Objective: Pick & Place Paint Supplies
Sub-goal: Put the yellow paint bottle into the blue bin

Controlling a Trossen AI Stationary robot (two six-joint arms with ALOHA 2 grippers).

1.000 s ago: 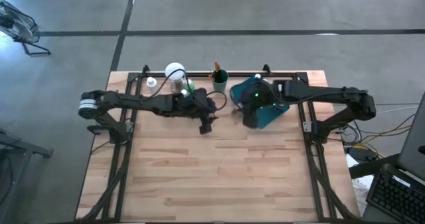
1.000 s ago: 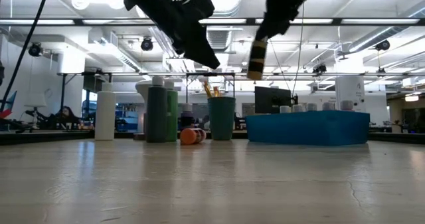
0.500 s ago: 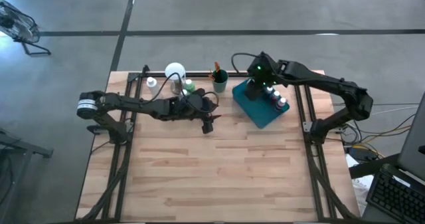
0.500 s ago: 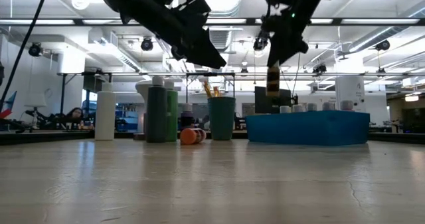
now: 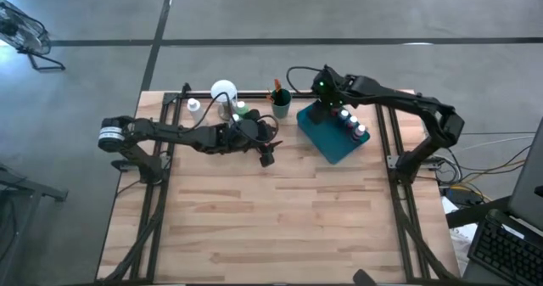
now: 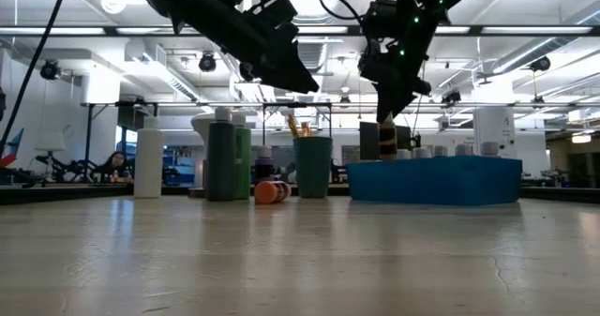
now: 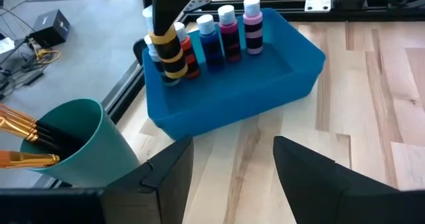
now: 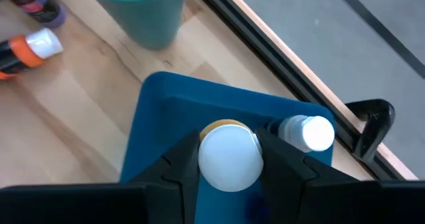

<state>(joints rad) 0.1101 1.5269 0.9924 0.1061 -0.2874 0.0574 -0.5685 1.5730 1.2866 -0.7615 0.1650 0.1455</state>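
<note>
Gripping a yellow-and-black-banded paint bottle [image 7: 171,51] by its white cap, the right gripper [image 8: 229,159] hung over the back corner of the blue tray [image 5: 333,142], its fingers clamped on either side of the cap. In the left wrist view the bottle stood upright at the tray's corner, right beside a red bottle [image 7: 188,54]; whether its base touched the tray floor could not be told. More bottles stood in a row along the tray's far wall: blue [image 7: 211,42], magenta [image 7: 228,33], pink [image 7: 252,27]. Another white-capped bottle [image 8: 307,131] sat just beside the held one in the right wrist view.

Left gripper [image 7: 232,167] hovered above the wood table [image 5: 280,227] in front of the teal cup [image 7: 70,141], fingers apart, holding nothing. The cup held brushes [image 7: 23,141] with orange and gold handles. An orange bottle [image 6: 270,191] lay on its side near the cup. Tall bottles [image 6: 227,158] and a white one [image 6: 147,161] stood in a cluster left of the cup in the low view.
</note>
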